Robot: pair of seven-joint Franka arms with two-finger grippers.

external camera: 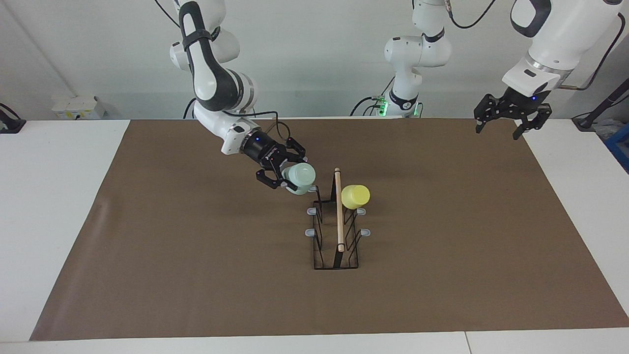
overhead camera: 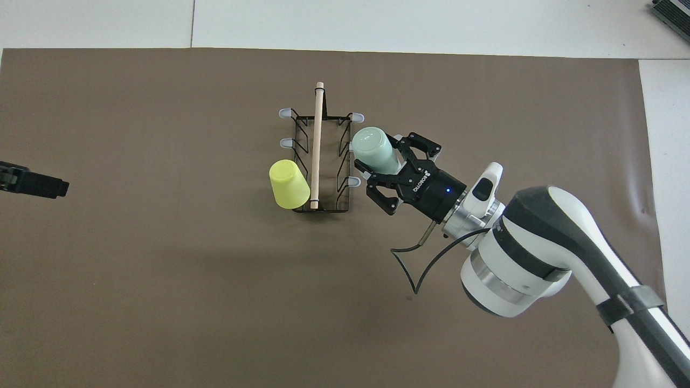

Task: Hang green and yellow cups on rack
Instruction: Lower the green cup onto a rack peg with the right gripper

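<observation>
The rack point(external camera: 338, 211) point(overhead camera: 317, 145) stands mid-mat, its wooden rod pointing away from the robots. The yellow cup point(external camera: 355, 195) point(overhead camera: 288, 184) hangs tilted on the prong nearest the robots, on the left arm's side. My right gripper point(external camera: 292, 174) point(overhead camera: 384, 159) is shut on the green cup point(external camera: 300, 177) point(overhead camera: 371, 150), holding it tilted with its base toward the rack, close against the prongs on the right arm's side. I cannot tell whether the cup touches a prong. My left gripper point(external camera: 497, 132) point(overhead camera: 48, 187) hangs open and high over the mat's edge at the left arm's end.
A brown mat point(external camera: 196, 270) covers the white table point(external camera: 54, 196). A small grey box point(external camera: 78, 105) sits by the wall at the right arm's end. Bare prongs point(external camera: 309, 232) stick out on the rack's right-arm side, farther from the robots.
</observation>
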